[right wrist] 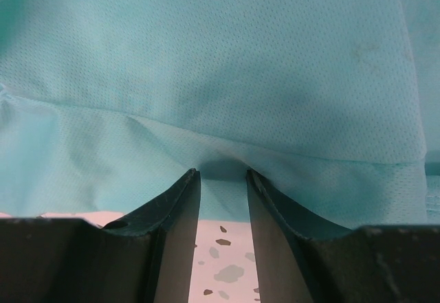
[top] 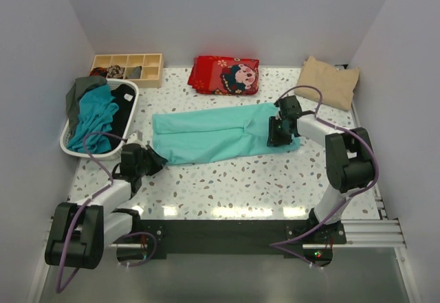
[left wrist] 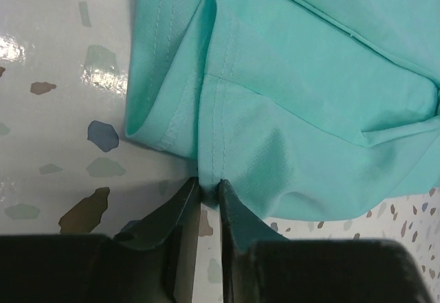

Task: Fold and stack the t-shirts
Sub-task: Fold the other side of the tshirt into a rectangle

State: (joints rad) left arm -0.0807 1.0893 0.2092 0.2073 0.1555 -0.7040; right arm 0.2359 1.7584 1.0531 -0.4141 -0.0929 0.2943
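Turquoise shirt: a soft, light turquoise-mint t-shirt (top: 220, 135) is laid out flat on the table, folded into a long band running left to right, between the two arms.
Table: the white speckled terrazzo table (top: 240, 179) is seen bare in front of the band.
Left gripper (top: 152, 159): it is set low at the near left corner of the turquoise-mint t-shirt (left wrist: 289, 110). In the left wrist view its fingertips (left wrist: 209, 181) are drawn almost together, with a thin gap, right at the stitched hem. Whether the hem is pinched cannot be told from this angle.
Right gripper (top: 278, 135): it is placed on the right end of the band. In the right wrist view the edge of the turquoise-mint t-shirt (right wrist: 220, 76) is seen between its tips (right wrist: 221, 172), but they are set apart, so the cloth is not gripped.
Basket: a white plastic laundry basket (top: 82, 153) is stood at the left edge, close beside the left end of the band.
Basket contents: a darker teal t-shirt (top: 96, 117), a black t-shirt (top: 124, 110) and a grey-green t-shirt (top: 82, 86) are heaped in it, unfolded.
Back right corner: a beige cushion is laid there.
Back centre: a folded red patterned cloth (top: 223, 75) with a cartoon figure is laid there.
Back left: a pale wooden compartment tray (top: 127, 55) is set behind the basket.
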